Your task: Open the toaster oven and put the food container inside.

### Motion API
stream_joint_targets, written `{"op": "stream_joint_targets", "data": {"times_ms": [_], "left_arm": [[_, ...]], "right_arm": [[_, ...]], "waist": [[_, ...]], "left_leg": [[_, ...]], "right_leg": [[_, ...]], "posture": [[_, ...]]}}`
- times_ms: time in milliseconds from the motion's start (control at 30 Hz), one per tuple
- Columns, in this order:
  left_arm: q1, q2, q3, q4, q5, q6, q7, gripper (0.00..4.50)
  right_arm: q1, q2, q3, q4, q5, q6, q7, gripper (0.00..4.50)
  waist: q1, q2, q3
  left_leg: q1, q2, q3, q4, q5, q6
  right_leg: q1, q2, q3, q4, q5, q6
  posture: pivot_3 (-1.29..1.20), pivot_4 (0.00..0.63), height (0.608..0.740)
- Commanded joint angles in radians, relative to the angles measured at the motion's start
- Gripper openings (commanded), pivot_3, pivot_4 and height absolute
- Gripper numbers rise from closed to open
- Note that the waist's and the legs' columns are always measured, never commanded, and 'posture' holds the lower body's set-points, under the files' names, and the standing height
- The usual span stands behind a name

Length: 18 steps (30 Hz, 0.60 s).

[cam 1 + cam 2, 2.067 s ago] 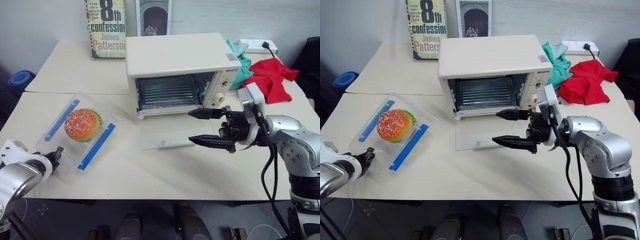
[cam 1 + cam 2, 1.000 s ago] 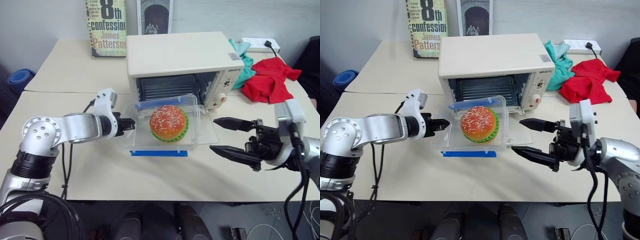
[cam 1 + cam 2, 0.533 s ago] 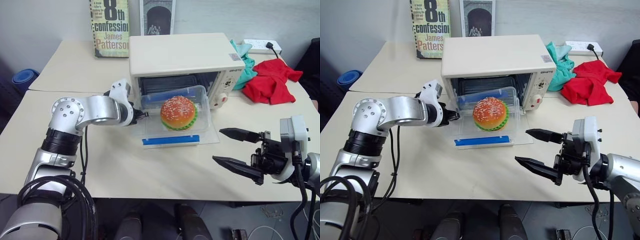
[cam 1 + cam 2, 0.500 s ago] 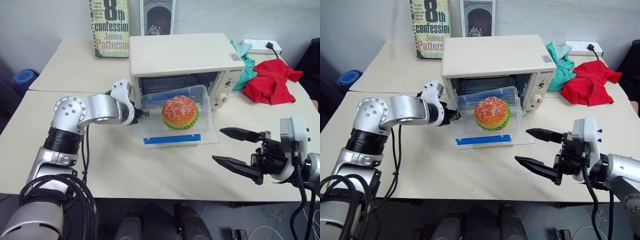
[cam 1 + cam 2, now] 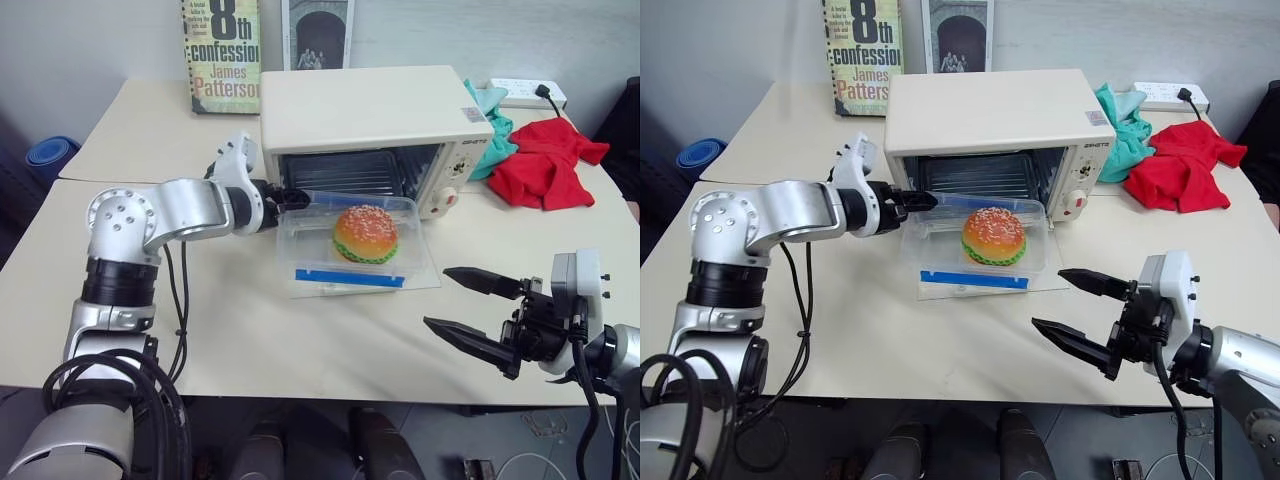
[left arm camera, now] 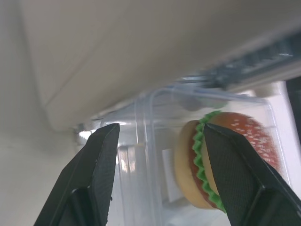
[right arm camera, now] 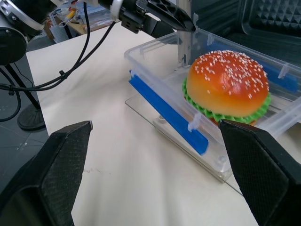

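Note:
The cream toaster oven (image 5: pixel 370 105) stands at the back of the table, its glass door (image 5: pixel 428 278) folded down flat. On that door rests the clear food container (image 5: pixel 312 232) with blue clips and a toy hamburger (image 5: pixel 365 233) inside, its far edge at the oven's mouth. My left gripper (image 5: pixel 292 196) is open at the container's far left corner; in the left wrist view the corner wall (image 6: pixel 141 141) stands between the spread fingers. My right gripper (image 5: pixel 437 296) hangs open near the table's front right, apart from the container.
A book (image 5: pixel 222 50) and a framed picture (image 5: pixel 318 30) lean on the wall behind the oven. A teal cloth (image 5: pixel 492 125), a red cloth (image 5: pixel 550 160) and a power strip (image 5: pixel 520 92) lie at the back right. The table's front left is bare.
My left gripper has opened and let go of the container, which now lies flat on the door, nearer the oven. The right gripper has sunk a little, still open.

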Motion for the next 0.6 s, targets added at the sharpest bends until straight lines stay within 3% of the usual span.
{"op": "stream_joint_targets", "data": {"times_ms": [33, 133, 267, 333, 367, 400, 433, 600], "left_arm": [[0.034, 0.050, 0.115, -0.105, 0.033, -0.009, -0.251, 3.01], [0.134, 0.136, 0.190, -0.203, 0.158, 0.002, -0.687, 2.40], [0.311, 0.319, 0.090, -0.346, 0.473, -0.100, -1.278, 1.20], [0.364, 0.365, 0.028, -0.407, 0.605, -0.189, -1.484, 0.57], [0.377, 0.378, -0.021, -0.412, 0.677, -0.227, -1.548, 0.28], [0.383, 0.378, -0.075, -0.406, 0.756, -0.267, -1.594, 0.00], [0.386, 0.376, -0.112, -0.398, 0.813, -0.295, -1.627, 0.00], [0.299, 0.223, -0.272, -0.331, 1.050, -0.367, -1.607, 0.00]], "right_arm": [[-0.009, 0.002, 0.017, -0.015, 0.033, 0.003, -0.015, 4.10], [-0.023, 0.009, 0.052, -0.005, 0.041, 0.011, -0.028, 3.18], [-0.038, 0.014, 0.120, 0.026, 0.008, 0.010, -0.028, 1.84], [-0.043, 0.016, 0.145, 0.039, -0.012, 0.002, -0.021, 1.14], [-0.053, 0.020, 0.160, 0.049, -0.022, -0.001, -0.022, 0.81], [-0.066, 0.024, 0.180, 0.063, -0.038, -0.003, -0.026, 0.39], [-0.076, 0.028, 0.194, 0.072, -0.049, -0.005, -0.028, 0.15], [-0.159, 0.058, 0.297, 0.153, -0.202, -0.034, -0.085, 0.06]], "waist": [[0.000, 0.000, 0.000], [-0.002, 0.000, 0.000], [-0.012, 0.000, 0.000], [-0.007, 0.000, 0.000], [-0.004, 0.000, 0.000], [-0.001, 0.000, 0.000], [0.001, 0.000, 0.000], [0.001, -0.001, 0.000]], "left_leg": [[0.000, 0.000, 0.000, 0.000, 0.000, 0.000], [0.000, 0.000, 0.001, 0.000, 0.000, 0.000], [0.001, 0.000, 0.001, -0.002, -0.001, 0.001], [0.001, 0.000, 0.001, -0.002, -0.001, 0.003], [0.000, 0.000, 0.001, -0.002, -0.001, 0.003], [0.000, 0.000, 0.001, -0.001, -0.002, 0.003], [0.000, 0.000, 0.001, -0.001, -0.002, 0.004], [-0.001, 0.000, 0.001, 0.000, -0.002, 0.005]], "right_leg": [[0.000, 0.000, 0.000, 0.000, 0.000, 0.000], [0.000, 0.000, 0.000, 0.000, 0.000, -0.001], [0.000, 0.000, 0.000, -0.001, -0.002, -0.003], [0.000, 0.000, -0.001, -0.002, -0.002, -0.004], [0.001, 0.000, 0.000, -0.003, -0.004, -0.007], [0.001, 0.000, 0.000, -0.004, -0.010, -0.018], [0.002, 0.000, 0.000, -0.004, -0.010, -0.019], [0.002, 0.000, 0.000, -0.004, -0.006, -0.012]], "posture": [[0.00, 0.150, 0.740], [0.00, 0.150, 0.740], [0.00, 0.150, 0.740], [0.00, 0.150, 0.740], [0.00, 0.150, 0.740], [0.00, 0.150, 0.740], [0.00, 0.150, 0.740], [0.00, 0.150, 0.740]]}}
